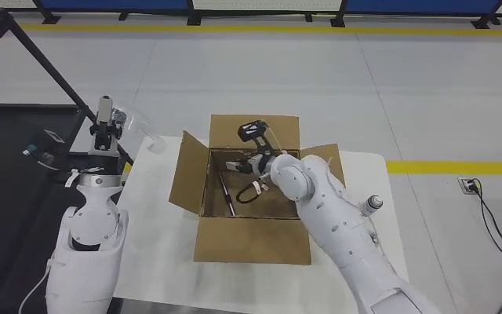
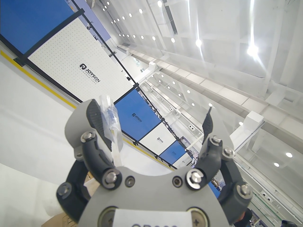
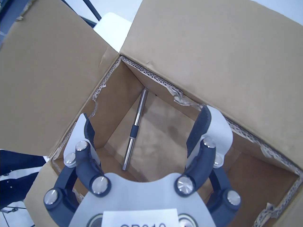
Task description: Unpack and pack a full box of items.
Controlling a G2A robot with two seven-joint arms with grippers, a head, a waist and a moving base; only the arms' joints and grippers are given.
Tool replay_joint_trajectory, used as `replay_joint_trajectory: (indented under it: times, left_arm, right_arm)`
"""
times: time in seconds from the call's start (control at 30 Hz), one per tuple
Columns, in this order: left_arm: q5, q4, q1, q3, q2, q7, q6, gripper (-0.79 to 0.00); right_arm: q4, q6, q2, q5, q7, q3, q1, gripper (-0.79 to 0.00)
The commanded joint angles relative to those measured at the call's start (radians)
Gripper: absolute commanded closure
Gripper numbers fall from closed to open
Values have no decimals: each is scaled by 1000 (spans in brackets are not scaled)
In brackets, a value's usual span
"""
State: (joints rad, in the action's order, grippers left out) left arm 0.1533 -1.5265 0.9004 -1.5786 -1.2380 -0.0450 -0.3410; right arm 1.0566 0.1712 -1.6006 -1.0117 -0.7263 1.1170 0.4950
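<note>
My right claw [image 3: 145, 115] is hanging spread over the open cardboard box [image 3: 201, 48] on the table [image 1: 157, 259], and a metal rod [image 3: 135, 128] is lying on the box floor. My left claw [image 2: 151, 109] is pointing upward, also spread, with a clear bag [image 2: 111, 119] clinging to it.

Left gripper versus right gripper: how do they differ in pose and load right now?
The left gripper points up toward the ceiling, away from the cardboard box; the right gripper points nearly level over it, above a metal rod on its floor. The left gripper has a clear plastic packet lying against one finger; the right gripper has nothing between its fingers. Both stand open.
</note>
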Motion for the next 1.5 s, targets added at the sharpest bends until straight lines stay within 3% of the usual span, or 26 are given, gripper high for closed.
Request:
replay_joint_trajectory:
  times: [0.0,0.1,0.23,0.37,0.57,0.8,1.2,1.47]
  left_arm:
    - [1,10,-13,10,-1,5,-1,-785]
    - [4,25,-28,24,-3,11,-1,-785]
    - [4,43,-42,38,-5,15,-4,-785]
    - [3,51,-47,44,-7,15,-9,-785]
    - [-2,34,-20,20,-5,-1,-13,-785]
    - [-3,0,19,-9,-3,-10,-6,-785]
    - [2,-10,26,-18,-3,-7,-1,-785]
    - [1,-4,23,-19,-3,-2,-3,-785]
  right_arm:
    - [330,9,40,-24,-84,116,201,-785]
    - [642,21,73,-41,-178,227,409,-785]
    - [784,-7,90,-134,-277,250,491,-785]
    - [721,8,90,-227,-355,166,420,-785]
    - [509,48,80,-362,-466,24,248,-785]
    - [350,128,80,-390,-563,-2,140,-785]
    - [395,246,92,-386,-676,-41,180,-785]
    - [451,238,102,-355,-670,-40,199,-785]
